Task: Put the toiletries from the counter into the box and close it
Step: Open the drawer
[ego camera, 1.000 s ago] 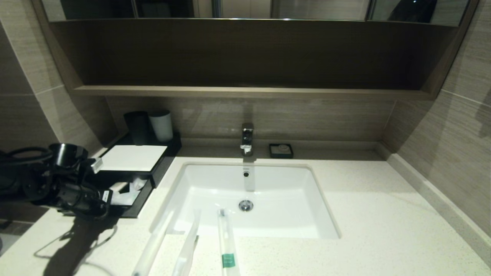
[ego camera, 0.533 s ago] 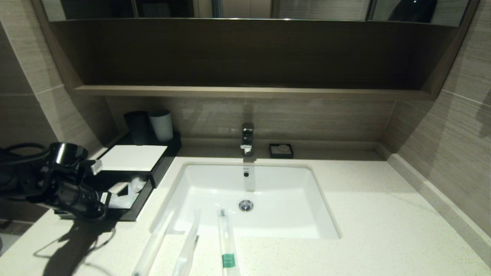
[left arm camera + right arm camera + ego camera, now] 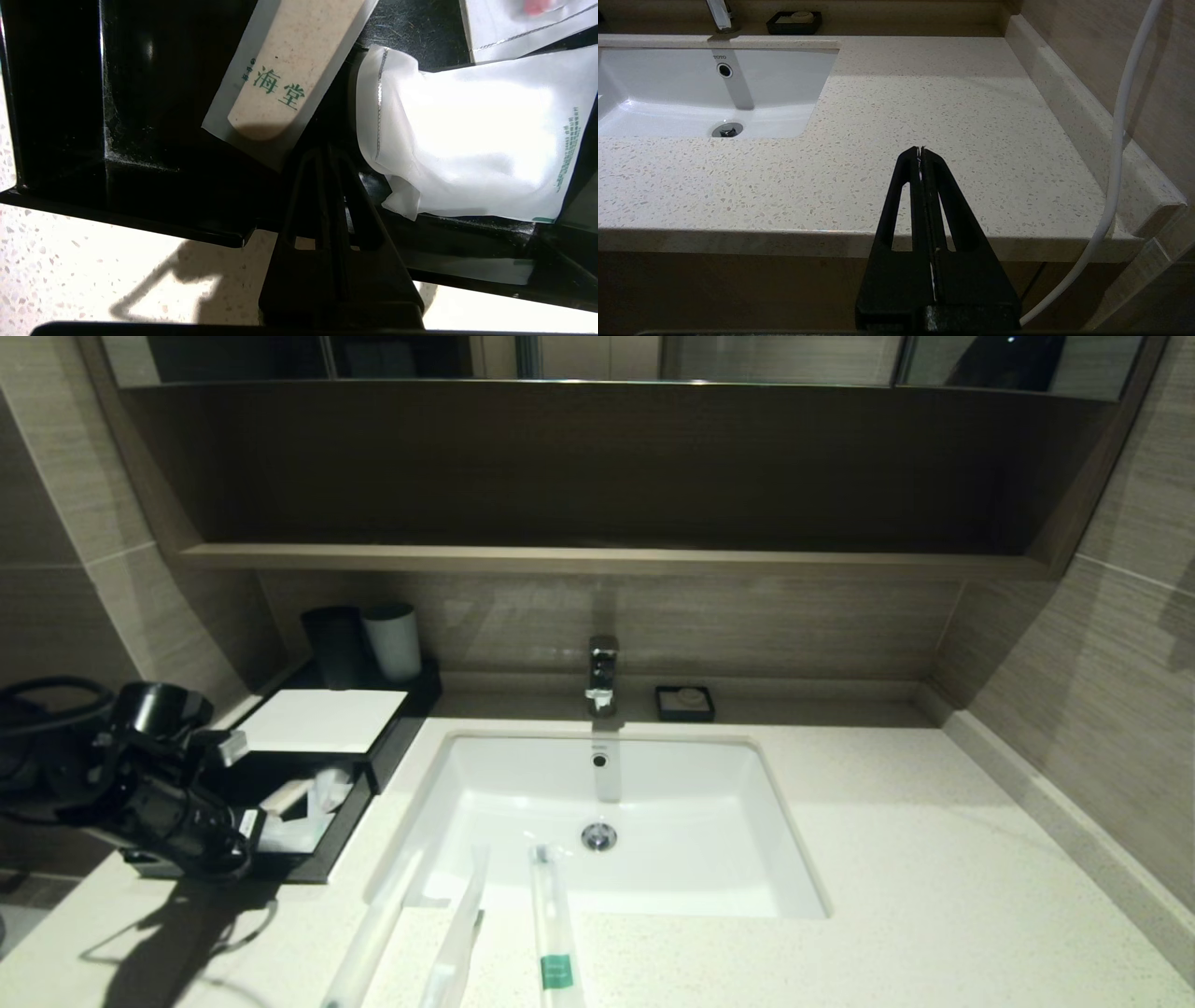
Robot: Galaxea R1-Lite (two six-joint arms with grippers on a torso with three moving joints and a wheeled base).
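At the hotel washbasin, my left gripper sits with its jaws pressed together on nothing, its tip over the front wall of the box's pulled-out drawer. From the head camera the left arm shows at the far left of the counter, its gripper at the drawer's near end. The box, black with a white top panel, stands at the counter's left, beside the sink, with a black cup and a white cup behind it. Inside the drawer lie a wrapped cream-coloured piece printed with green characters and a crumpled white packet, close together.

The three toiletries are not in the box: I see them side by side on the counter's near edge in front of the sink, their far ends reaching over the basin. The left stick and the middle stick are plain; the right stick carries a green label band.

My right gripper is parked off the counter's near edge to the right of the sink, jaws together and empty. A tap and a small black soap dish stand along the back wall.
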